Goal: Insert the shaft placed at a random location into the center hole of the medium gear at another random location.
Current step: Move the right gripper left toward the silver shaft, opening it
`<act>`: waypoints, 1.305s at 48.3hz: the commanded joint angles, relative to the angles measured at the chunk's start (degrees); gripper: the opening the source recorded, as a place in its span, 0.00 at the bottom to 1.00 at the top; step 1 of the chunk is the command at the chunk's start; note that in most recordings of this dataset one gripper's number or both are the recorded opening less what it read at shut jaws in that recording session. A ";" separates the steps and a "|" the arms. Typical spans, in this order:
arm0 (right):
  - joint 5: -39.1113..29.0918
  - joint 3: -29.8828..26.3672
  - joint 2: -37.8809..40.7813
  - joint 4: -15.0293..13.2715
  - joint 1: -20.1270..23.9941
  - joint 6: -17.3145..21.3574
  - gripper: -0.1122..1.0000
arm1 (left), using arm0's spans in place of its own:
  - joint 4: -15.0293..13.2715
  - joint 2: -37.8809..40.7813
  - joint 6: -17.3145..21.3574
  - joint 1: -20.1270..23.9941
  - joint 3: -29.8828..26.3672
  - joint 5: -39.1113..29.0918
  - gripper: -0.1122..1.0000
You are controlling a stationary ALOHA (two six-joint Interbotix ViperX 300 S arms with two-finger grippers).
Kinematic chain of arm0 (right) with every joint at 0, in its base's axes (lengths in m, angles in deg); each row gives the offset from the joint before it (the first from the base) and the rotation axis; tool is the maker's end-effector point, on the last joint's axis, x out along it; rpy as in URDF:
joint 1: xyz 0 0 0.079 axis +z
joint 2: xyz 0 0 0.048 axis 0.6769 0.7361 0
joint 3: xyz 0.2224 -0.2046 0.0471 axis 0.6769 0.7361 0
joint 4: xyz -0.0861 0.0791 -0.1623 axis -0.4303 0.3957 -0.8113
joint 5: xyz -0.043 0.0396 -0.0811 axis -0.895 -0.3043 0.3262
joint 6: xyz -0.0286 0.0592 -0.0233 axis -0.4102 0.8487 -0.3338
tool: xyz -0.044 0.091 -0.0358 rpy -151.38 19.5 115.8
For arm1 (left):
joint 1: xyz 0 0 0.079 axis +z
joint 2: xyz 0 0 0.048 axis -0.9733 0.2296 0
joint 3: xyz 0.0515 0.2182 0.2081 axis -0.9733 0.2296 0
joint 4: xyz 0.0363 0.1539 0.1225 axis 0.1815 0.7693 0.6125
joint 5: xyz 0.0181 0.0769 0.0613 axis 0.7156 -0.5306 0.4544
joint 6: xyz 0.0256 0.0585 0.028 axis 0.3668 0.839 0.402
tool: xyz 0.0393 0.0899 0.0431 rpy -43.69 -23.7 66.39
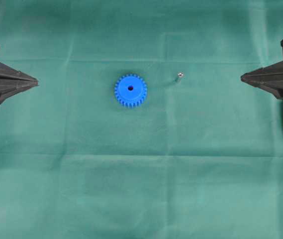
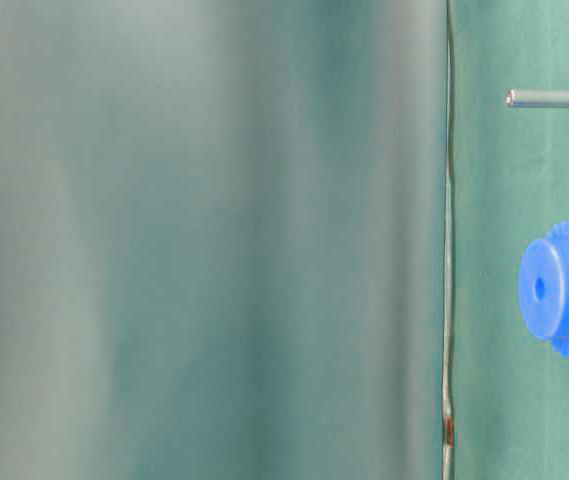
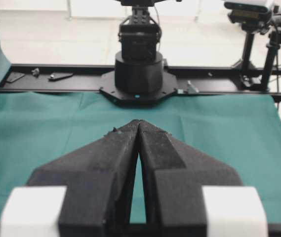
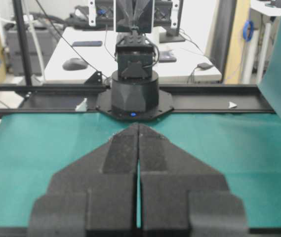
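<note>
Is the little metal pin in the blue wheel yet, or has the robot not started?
Not started. Nothing looks done: the shaft stands on the green cloth, apart from the medium gear, whose center hole is empty. Nothing is in hand: the left gripper and right gripper sit shut at the edges. Left: pick up the shaft and push it in.

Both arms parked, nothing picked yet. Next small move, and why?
Probably open the right gripper and ease it toward the small silver metal shaft: its jaws are shut, and the shaft stands untouched on its side of the bright blue toothed plastic gear.

One gear (image 1: 130,90); one shaft (image 1: 179,76)
</note>
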 commanded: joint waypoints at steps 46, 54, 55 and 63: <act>7.03 -1.85 27.16 1.32 -9.05 0.44 0.87 | 0.70 -0.44 -0.53 -0.88 -2.20 -1.32 0.10; 13.89 -2.46 37.35 1.49 -10.63 0.44 0.83 | 0.70 -0.44 -0.53 -0.88 -2.20 -1.58 0.10; 14.50 -2.72 38.50 1.49 -10.81 0.44 0.83 | 0.70 -0.44 -0.53 -0.88 -2.20 -1.58 0.10; 17.05 -3.96 46.23 2.11 -11.95 0.44 0.83 | 0.70 -0.26 -0.53 -0.79 -2.20 -1.76 0.10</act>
